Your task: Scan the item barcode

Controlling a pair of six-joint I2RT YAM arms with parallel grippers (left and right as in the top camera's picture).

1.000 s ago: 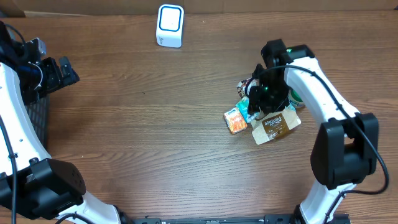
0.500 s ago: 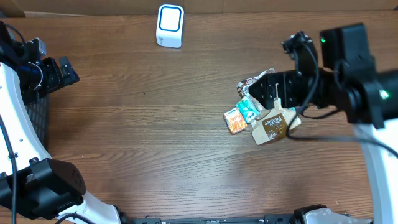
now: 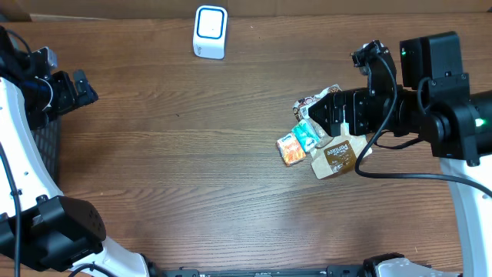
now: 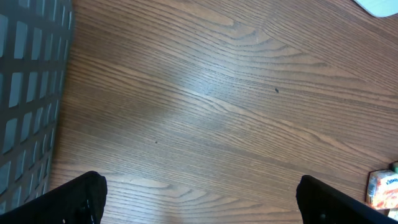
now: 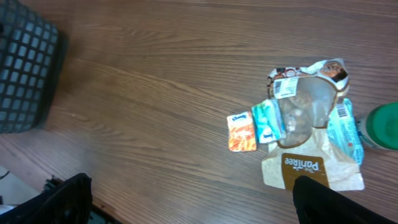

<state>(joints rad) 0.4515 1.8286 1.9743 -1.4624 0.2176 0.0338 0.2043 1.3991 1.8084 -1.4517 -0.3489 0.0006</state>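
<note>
Plainly, my right fingers (image 5: pixel 65 199) stood spread wide with nothing between them, hanging above the counter (image 5: pixel 155 74). The left fingers (image 4: pixel 81 199) were just as wide and empty, with the basket (image 4: pixel 28 93) just off to their left. Ahead of the right fingers and a little to their right lay the pile: an orange packet (image 5: pixel 241 132), a teal packet (image 5: pixel 266 122) touching it, and a brown paper bag (image 5: pixel 311 168) with a clear window and a white barcode label (image 5: pixel 286 88). I judged the bag light, crinkly and slippery, likely to buckle, so I would pinch a sealed edge clear of the label. Which item was meant I could not tell. A green lid (image 5: pixel 382 127) was cut off at the frame edge and the bag's contents were unreadable. The scanner (image 3: pixel 210 31) showed from overhead and in a corner of the left wrist view, well apart from the pile.
</note>
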